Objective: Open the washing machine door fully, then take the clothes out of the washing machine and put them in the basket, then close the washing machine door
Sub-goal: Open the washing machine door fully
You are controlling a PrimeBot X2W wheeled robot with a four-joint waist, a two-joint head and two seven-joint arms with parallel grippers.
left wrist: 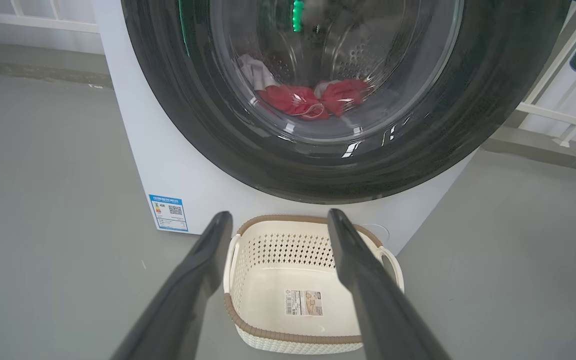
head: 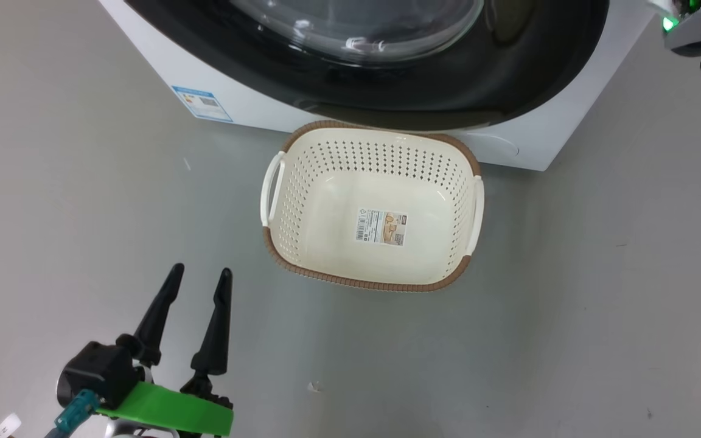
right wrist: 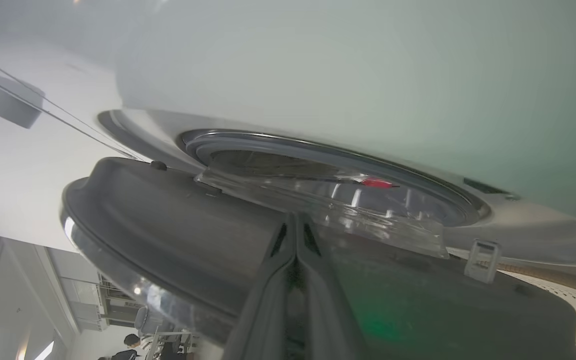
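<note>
The washing machine door (right wrist: 168,220) stands ajar, not fully open. The right gripper (right wrist: 295,222), fingers pressed together on nothing, appears to bear on its inner face. The left gripper (head: 201,272) hangs spread and unladen. The clothes (left wrist: 313,100) lie inside the washing machine (left wrist: 138,150). The basket (head: 375,283) holds nothing. Unloading and closing remain.

My right tool (right wrist: 295,222), fingers pressed together, points at the grey inner face of the washing machine door (right wrist: 168,215), ajar from the white washing machine (right wrist: 318,75); red clothes (right wrist: 375,183) show through its glass.
</note>
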